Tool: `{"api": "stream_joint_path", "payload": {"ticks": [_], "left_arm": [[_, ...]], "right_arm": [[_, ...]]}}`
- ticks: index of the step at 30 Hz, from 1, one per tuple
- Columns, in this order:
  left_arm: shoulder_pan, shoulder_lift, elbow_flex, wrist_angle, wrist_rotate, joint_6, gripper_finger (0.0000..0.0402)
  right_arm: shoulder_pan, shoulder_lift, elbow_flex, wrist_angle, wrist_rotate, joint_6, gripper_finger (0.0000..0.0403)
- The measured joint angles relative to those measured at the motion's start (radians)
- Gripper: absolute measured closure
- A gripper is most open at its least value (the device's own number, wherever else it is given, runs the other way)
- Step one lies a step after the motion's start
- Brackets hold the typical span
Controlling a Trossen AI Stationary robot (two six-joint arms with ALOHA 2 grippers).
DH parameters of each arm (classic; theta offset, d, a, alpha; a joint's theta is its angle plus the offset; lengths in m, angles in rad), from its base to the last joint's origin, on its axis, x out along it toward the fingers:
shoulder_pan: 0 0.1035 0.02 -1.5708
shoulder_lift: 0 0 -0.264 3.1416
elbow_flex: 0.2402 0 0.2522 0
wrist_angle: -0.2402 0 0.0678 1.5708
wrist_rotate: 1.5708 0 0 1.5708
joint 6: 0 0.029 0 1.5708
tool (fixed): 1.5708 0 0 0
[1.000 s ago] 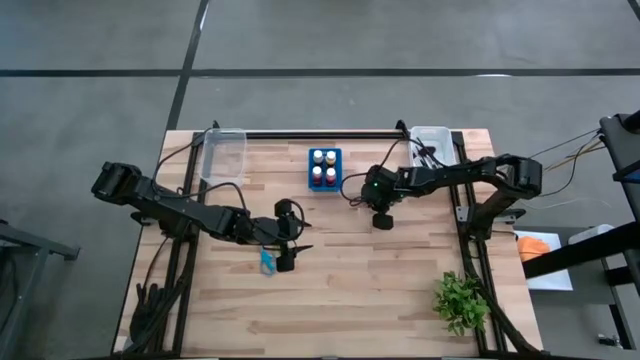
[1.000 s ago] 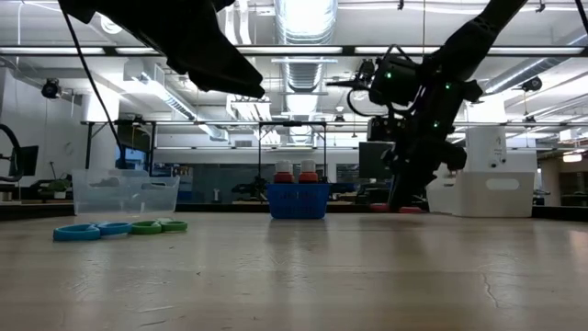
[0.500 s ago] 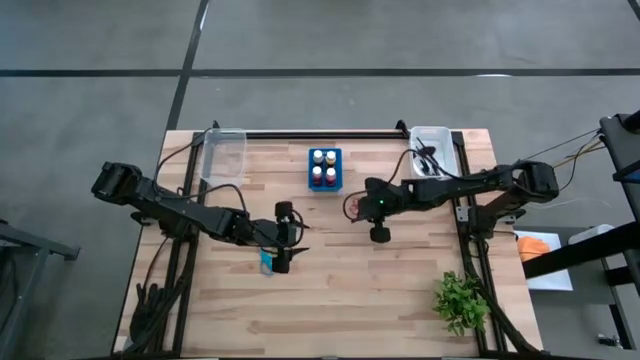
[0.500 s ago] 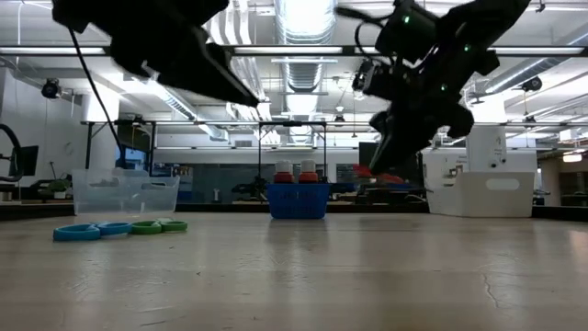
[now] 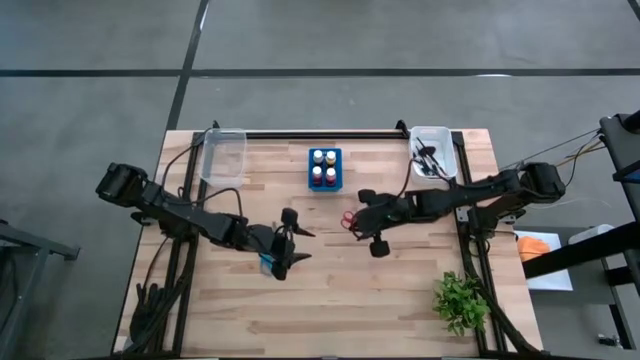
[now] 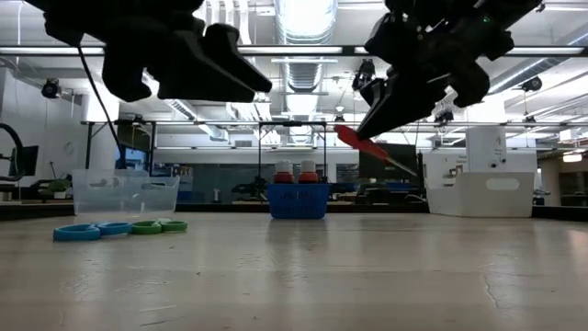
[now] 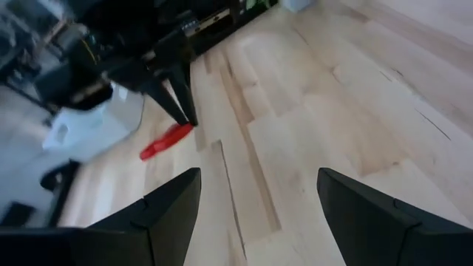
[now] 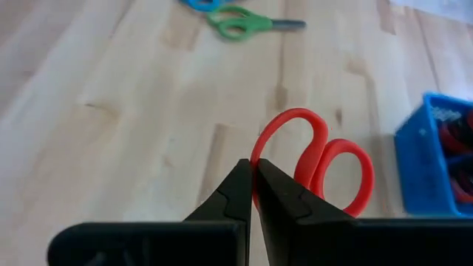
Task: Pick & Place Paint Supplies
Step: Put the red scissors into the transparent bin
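**Right gripper holds red scissors above the table**

The right gripper [image 8: 253, 193] has its fingers pinched together on the red scissors [image 8: 314, 159], gripping one handle loop. In the low view the scissors [image 6: 360, 144] hang clear of the table [image 6: 367, 276], tilted, under the gripper [image 6: 386, 106]. From above, they [image 5: 346, 219] sit near mid-table, just in front of the blue holder [image 5: 324, 168] with its paint bottles [image 5: 317, 157].

The left gripper [image 5: 284, 250] hovers over the table's left-middle with its fingers [image 7: 159, 210] spread wide and nothing between them. The blue scissors [image 6: 90, 231] and green scissors [image 6: 158, 225] lie flat on the wood side by side, close by the left gripper.

A clear bin [image 5: 223, 155] stands at the far left corner; a white bin [image 5: 435, 150] at the far right holds dark items. A plant [image 5: 461, 301] is at the near right.
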Motion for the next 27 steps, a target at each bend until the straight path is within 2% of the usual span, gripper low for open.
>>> {"api": "stream_joint_path", "payload": {"ticks": [6, 10, 14, 18, 27], "left_arm": [[-0.056, 0.031, -0.001, 0.03, -0.032, 0.195, 0.0122], [-0.097, 0.081, 0.022, 0.085, -0.184, 0.352, 0.0122], [-0.119, 0.139, 0.074, 0.11, -0.313, 0.447, 0.0122], [-0.124, 0.194, 0.13, 0.111, -0.378, 0.49, 0.0122], [-0.133, 0.244, 0.203, 0.104, -0.391, 0.512, 0.0122]], "right_arm": [[0.024, 0.0, -0.002, 0.119, -0.108, 0.022, 0.0392], [0.029, 0.003, -0.002, 0.169, -0.122, 0.054, 0.0392], [0.031, 0.009, -0.003, 0.182, -0.122, 0.073, 0.0392], [0.033, 0.009, -0.006, 0.189, -0.122, 0.075, 0.0392], [0.05, 0.009, -0.014, 0.188, -0.145, 0.078, 0.0392]]}}
